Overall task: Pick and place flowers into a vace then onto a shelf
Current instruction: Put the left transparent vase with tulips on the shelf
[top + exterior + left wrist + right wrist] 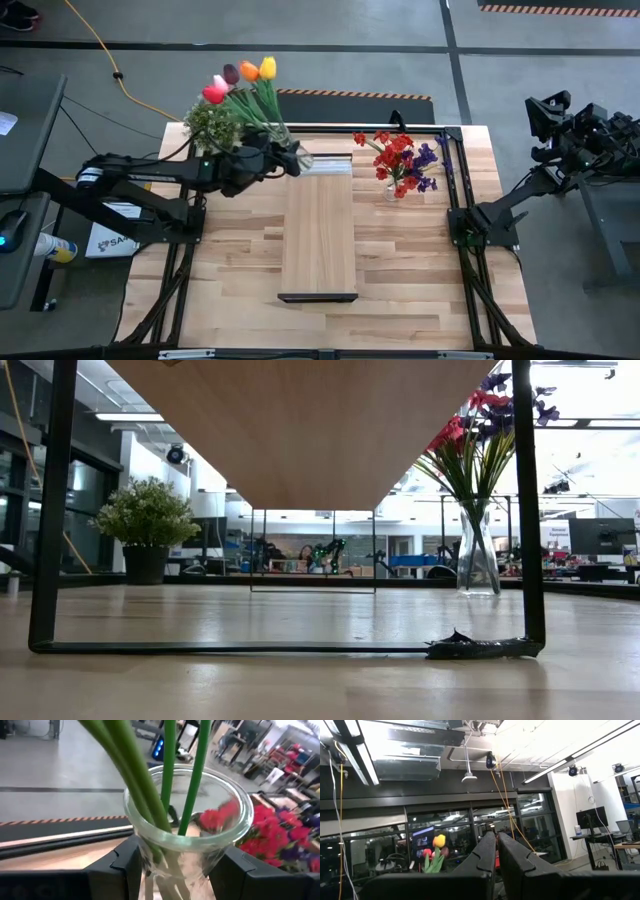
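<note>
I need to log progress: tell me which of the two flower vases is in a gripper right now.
The glass vase of tulips, gripped by the left gripper near the shelf's far end. The other vase, with red and purple sprays, stands free on the table.

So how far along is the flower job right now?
Done: tulips stand in the clear glass vase. In hand: the left gripper clamps that vase at the long light-wood shelf's far end. Left: setting it down there. The right gripper waits shut, off the table.
</note>
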Robot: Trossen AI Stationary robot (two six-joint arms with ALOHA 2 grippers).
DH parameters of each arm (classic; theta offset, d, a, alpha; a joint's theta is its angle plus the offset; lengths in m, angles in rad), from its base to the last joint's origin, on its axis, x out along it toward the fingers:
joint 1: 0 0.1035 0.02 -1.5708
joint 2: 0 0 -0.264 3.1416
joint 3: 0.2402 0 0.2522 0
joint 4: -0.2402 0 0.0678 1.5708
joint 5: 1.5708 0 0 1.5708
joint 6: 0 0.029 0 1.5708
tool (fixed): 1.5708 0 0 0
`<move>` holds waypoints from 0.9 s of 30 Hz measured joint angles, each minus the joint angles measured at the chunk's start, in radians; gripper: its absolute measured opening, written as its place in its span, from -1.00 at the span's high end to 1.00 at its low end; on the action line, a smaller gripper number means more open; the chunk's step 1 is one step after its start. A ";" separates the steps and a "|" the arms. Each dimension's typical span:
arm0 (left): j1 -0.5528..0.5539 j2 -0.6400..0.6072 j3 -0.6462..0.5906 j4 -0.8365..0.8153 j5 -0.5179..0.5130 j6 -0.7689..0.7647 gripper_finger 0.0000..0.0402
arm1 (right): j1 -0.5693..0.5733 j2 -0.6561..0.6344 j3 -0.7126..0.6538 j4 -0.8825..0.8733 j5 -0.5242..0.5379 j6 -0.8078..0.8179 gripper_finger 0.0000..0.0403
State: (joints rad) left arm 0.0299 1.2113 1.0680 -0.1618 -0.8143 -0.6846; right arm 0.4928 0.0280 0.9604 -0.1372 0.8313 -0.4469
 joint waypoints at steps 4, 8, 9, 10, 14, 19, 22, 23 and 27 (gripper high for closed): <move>0.000 0.025 0.001 0.038 0.025 0.003 -0.04 | 0.000 0.000 0.000 0.000 0.000 0.000 0.94; -0.006 0.037 0.003 0.074 0.042 0.022 -0.04 | 0.000 0.000 0.000 -0.001 0.000 0.000 0.94; -0.011 0.039 0.002 0.068 0.041 0.024 -0.04 | 0.000 0.000 0.000 0.000 0.000 -0.002 0.94; -0.017 0.041 0.000 0.065 0.039 0.027 -0.04 | 0.000 0.000 0.000 0.000 0.001 -0.003 0.94; -0.039 0.056 0.002 0.099 0.037 0.034 -0.04 | 0.000 0.000 0.000 0.000 0.002 -0.006 0.94; -0.061 0.083 0.024 0.071 0.013 0.037 -0.04 | 0.000 0.000 0.000 0.000 0.003 -0.007 0.94; -0.065 0.121 0.075 0.067 0.011 0.085 -0.04 | 0.000 0.000 0.000 -0.001 0.001 -0.007 0.94; -0.069 0.132 0.093 0.044 0.012 0.091 -0.04 | 0.000 0.000 0.000 0.000 0.000 -0.007 0.94; -0.077 0.196 0.174 -0.055 0.009 0.110 -0.04 | 0.000 0.000 0.000 0.000 0.000 -0.007 0.94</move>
State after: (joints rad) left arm -0.0467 1.4077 1.2419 -0.2166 -0.8056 -0.5747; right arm 0.4929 0.0280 0.9604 -0.1374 0.8318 -0.4538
